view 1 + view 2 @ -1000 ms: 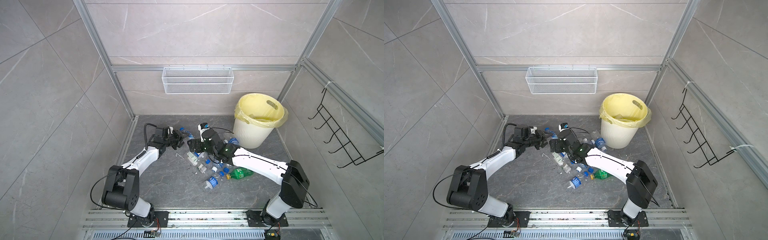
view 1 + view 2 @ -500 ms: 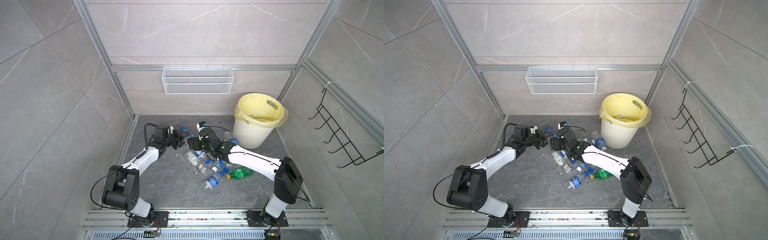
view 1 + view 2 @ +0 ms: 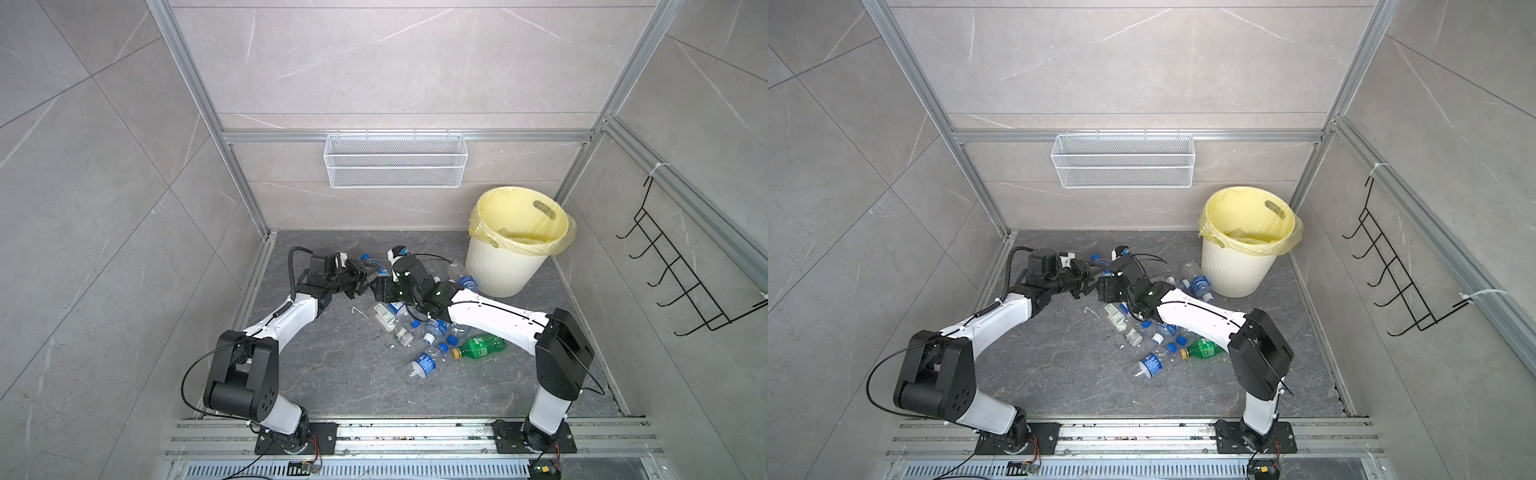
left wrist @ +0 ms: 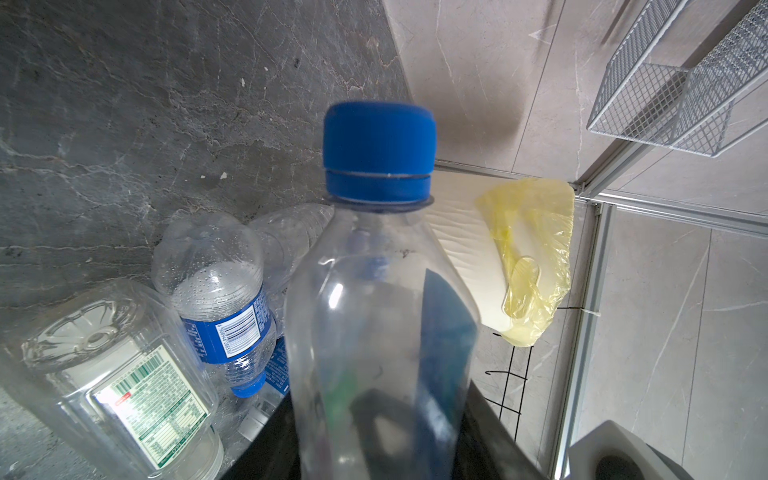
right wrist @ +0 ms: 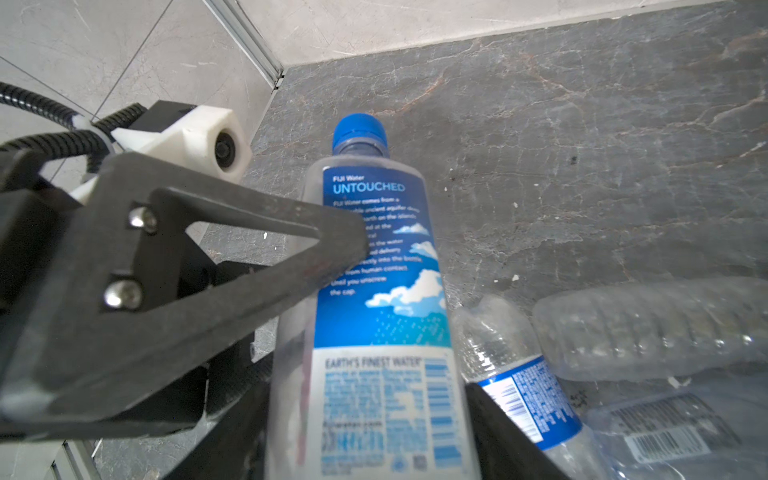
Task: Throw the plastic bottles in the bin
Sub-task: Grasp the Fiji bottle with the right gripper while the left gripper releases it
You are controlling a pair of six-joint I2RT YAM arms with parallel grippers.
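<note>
Clear plastic with a blue cap, the bottle (image 5: 374, 270) sits well apart from the bin (image 3: 498, 274), clamped by the left gripper (image 3: 363, 279) — the right gripper (image 3: 379, 286) has just moved in, jaws narrowing round it, whether gripping I cannot tell — likely a handover binward.

Glossy clear plastic bottle (image 5: 374, 291), matt veined stone floor (image 3: 332, 374).

The bottle (image 5: 374, 332) before me is clear, with a blue cap (image 5: 360, 131) and a blue label (image 5: 386, 199) printed with white clouds. The bin (image 3: 498, 270) is ribbed cream-white under a pale yellow bag (image 3: 563, 237); my tabletop (image 3: 332, 374) is dark grey, veined like marble.
</note>
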